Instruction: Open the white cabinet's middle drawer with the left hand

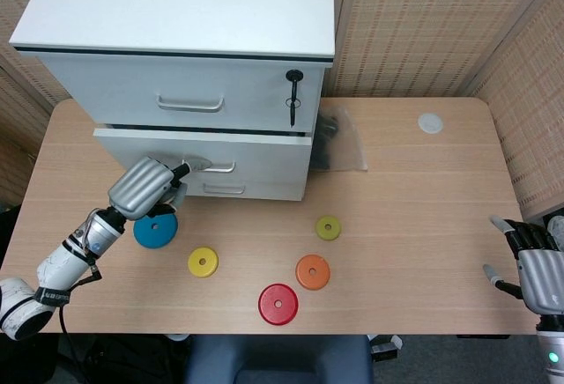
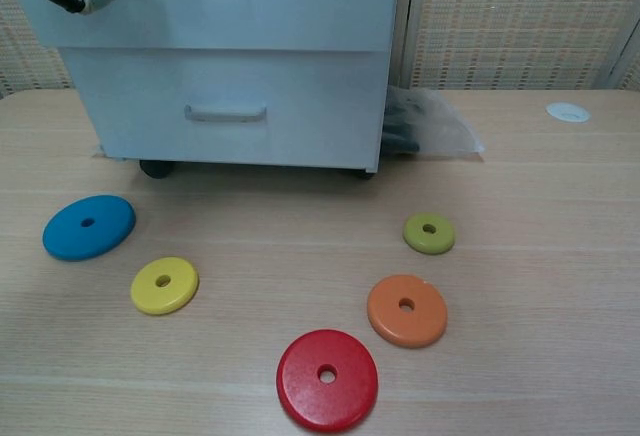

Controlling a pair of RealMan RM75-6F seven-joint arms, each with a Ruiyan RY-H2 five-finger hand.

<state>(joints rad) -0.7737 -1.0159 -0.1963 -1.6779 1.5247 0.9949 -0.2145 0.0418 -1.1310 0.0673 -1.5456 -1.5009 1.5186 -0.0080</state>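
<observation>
The left hand (image 1: pixel 145 188) has its fingers hooked on the handle (image 1: pixel 204 165) of the middle drawer (image 1: pixel 247 157), which juts out a little from the white cabinet (image 1: pixel 189 40) (front edge past the top drawer's face). A blue disc (image 1: pixel 155 227) lies just below that hand. The right hand (image 1: pixel 533 265) rests at the table's (image 1: pixel 423 217) far right edge, fingers apart, holding nothing.

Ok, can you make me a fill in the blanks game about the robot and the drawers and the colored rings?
1. The left hand holds the handle of the ____ drawer of the white cabinet.
2. That drawer sticks out a little past the ____ drawer above it.
3. The ring lying nearest the left hand is the ____ one.
4. The red ring lies between the yellow ring and the ____ ring.

Missing words: middle; top; blue; orange
</observation>
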